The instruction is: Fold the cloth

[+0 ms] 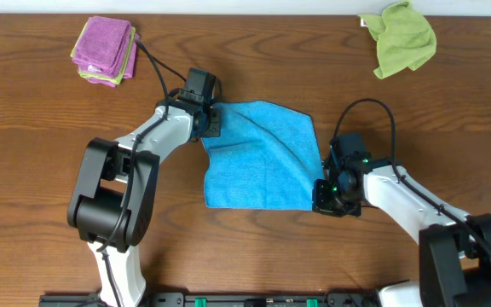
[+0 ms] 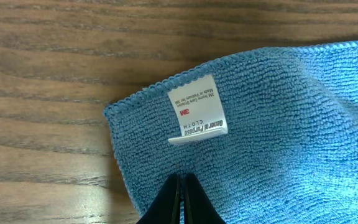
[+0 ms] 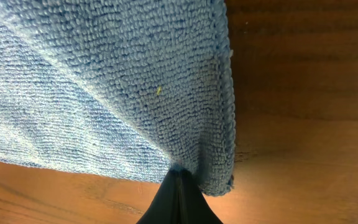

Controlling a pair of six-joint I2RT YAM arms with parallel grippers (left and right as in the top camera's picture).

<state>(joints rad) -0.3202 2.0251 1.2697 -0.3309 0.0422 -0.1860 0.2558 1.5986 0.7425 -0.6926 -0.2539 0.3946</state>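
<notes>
Left gripper [image 1: 209,119], overhead view, pinches the far-left corner of the blue cloth [image 1: 258,158]; right gripper [image 1: 325,194] pinches its near-right corner. The cloth lies mid-table, diagonally creased, on the dark wooden table [image 1: 41,213]. A folded purple stack [image 1: 105,49] and a crumpled green cloth [image 1: 406,36] lie well apart near the far edge.

Left wrist view: fingers [image 2: 166,208] pressed together on the cloth below a white label [image 2: 197,109].

Right wrist view: fingers [image 3: 166,208] closed on the puckered hemmed corner.

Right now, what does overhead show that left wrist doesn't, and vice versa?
Only overhead: the green cloth, the pink folded stack, and the right gripper at a near corner of the blue cloth. Only left wrist: the white tag sewn at the hem. Both: the blue cloth, the left gripper at its far corner, the wooden table.
</notes>
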